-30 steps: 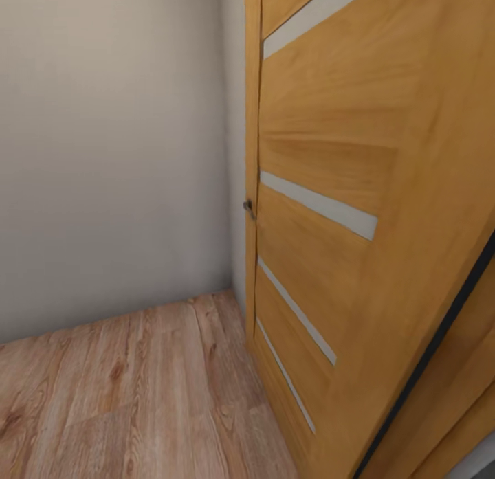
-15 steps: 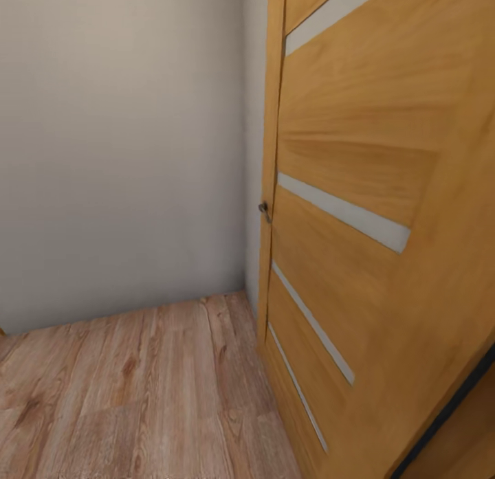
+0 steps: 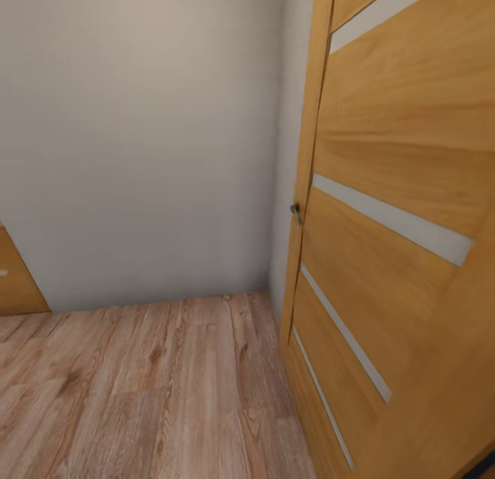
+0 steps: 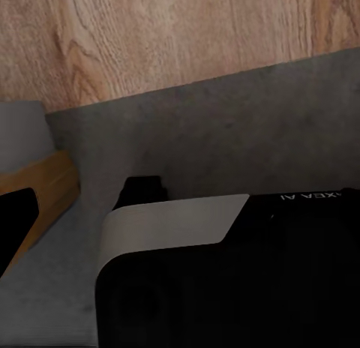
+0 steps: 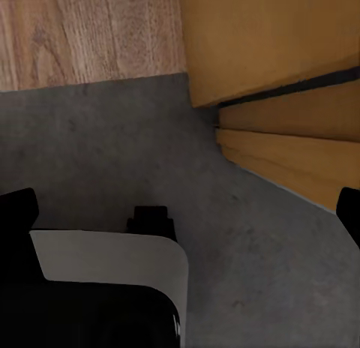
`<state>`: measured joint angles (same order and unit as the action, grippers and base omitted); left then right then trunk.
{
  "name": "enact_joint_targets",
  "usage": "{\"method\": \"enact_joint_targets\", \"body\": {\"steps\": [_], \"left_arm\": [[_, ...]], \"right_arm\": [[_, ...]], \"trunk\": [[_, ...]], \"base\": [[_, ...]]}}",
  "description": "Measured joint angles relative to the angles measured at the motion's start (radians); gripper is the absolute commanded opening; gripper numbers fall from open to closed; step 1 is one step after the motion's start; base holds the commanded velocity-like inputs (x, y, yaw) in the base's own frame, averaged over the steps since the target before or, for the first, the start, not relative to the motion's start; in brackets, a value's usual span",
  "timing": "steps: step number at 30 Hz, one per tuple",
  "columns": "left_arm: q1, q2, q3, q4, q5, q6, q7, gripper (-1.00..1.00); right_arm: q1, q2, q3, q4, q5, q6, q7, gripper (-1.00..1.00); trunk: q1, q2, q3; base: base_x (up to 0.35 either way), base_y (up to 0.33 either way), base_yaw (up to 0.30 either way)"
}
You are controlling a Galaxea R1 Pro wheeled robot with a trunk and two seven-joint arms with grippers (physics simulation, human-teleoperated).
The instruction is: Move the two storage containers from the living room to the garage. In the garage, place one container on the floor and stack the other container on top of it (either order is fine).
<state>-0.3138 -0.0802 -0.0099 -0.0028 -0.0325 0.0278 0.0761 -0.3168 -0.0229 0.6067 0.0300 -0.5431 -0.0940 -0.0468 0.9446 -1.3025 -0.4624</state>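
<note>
You face a white wall [image 3: 137,142] corner over wood-plank floor [image 3: 151,390], wooden door [image 3: 399,259] at right; concrete floor [image 4: 225,130] lies below. I cannot tell either tool's state.

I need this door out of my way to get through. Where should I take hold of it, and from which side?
Grip the small metal handle at the door's left edge, about mid-height. It is the one part that sticks out; the face is flat, with only flush pale strips. Come in from the wall side, where the handle seems to jut, though the gap there looks tight.
</note>
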Motion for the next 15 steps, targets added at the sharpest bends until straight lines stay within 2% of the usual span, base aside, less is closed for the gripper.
{"method": "enact_joint_targets", "body": {"steps": [10, 15], "left_arm": [[0.0, 0.002, 0.0, 0.0, 0.001, -0.002, 0.0, 1.0], [0.0, 0.003, 0.0, -0.001, 0.002, -0.048, 0.0, 1.0]], "right_arm": [[0.01, 0.025, 0.0, 0.0, 0.0, 0.052, 0.005, 1.0], [0.028, 0.035, 0.0, 0.0, 0.0, 0.074, 0.007, 1.0]], "trunk": [[0.0, 0.0, 0.0], [0.0, 0.0, 0.0]], "base": [[0.0, 0.0, 0.269], [0.0, 0.0, 0.269]]}}
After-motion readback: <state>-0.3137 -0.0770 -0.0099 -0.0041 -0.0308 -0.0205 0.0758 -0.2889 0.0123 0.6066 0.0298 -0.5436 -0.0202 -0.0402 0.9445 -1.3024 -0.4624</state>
